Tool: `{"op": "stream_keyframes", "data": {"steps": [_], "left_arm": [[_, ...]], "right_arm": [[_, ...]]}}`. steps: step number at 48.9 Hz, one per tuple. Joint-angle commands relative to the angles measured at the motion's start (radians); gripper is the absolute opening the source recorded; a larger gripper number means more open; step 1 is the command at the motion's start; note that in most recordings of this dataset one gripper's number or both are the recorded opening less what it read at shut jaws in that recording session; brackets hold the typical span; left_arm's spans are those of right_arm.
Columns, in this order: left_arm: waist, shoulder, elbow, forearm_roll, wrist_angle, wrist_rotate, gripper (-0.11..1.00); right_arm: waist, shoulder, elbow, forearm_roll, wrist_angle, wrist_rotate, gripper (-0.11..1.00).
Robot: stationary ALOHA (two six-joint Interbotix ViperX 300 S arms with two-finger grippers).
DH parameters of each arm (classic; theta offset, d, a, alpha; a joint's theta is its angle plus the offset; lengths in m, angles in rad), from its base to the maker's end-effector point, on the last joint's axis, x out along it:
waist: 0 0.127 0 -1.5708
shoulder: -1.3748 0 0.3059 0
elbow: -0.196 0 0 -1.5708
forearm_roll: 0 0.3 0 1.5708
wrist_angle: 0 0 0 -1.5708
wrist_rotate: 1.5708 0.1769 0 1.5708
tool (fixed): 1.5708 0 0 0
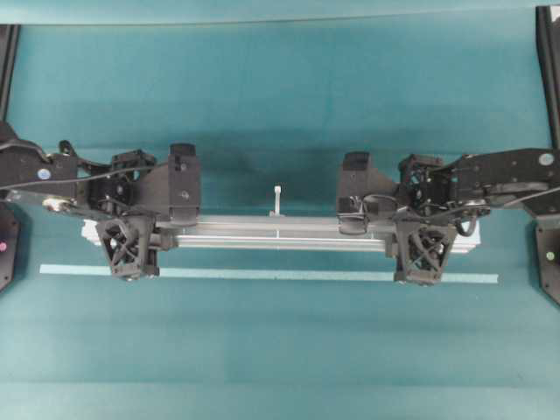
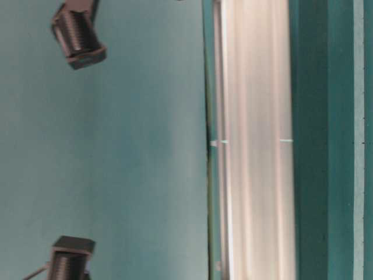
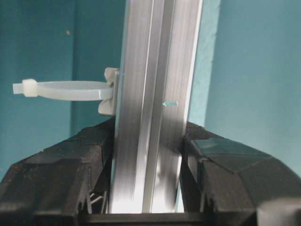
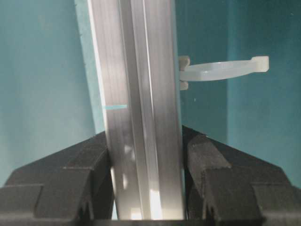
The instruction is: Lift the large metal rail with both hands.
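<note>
Rail clamped at both ends

Left gripper (image 1: 131, 248) & right gripper (image 1: 423, 252) each clamped on the metal rail (image 1: 278, 233), fingers either side. Rail runs across mid desk (image 1: 280, 105), above the pale tape strip (image 1: 271, 274). White zip tie (image 1: 277, 200) sticks up mid-rail

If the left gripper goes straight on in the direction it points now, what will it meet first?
Probably only the teal table. The left gripper points down, closed on the large metal rail, so the rail travels with it. How far the rail hangs above the table is unclear.
</note>
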Motion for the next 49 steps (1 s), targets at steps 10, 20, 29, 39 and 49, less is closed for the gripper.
{"op": "stream_keyframes", "data": {"steps": [10,20,29,39,49], "left_arm": [[0.003,0.011,0.038,-0.003,-0.066,-0.026,0.36],[-0.012,0.014,0.084,-0.003,-0.127,-0.034,0.36],[-0.029,0.031,0.083,-0.003,-0.156,-0.069,0.36],[-0.055,0.057,0.069,-0.003,-0.175,-0.091,0.35],[-0.066,0.074,0.066,0.000,-0.175,-0.095,0.35]], "right_arm": [[0.028,0.037,0.031,0.005,-0.078,-0.003,0.39],[0.046,0.064,0.041,0.003,-0.109,-0.003,0.39],[0.055,0.084,0.043,0.003,-0.127,-0.002,0.39],[0.057,0.091,0.043,0.005,-0.130,-0.002,0.39],[0.060,0.092,0.044,0.005,-0.132,0.002,0.39]]}}
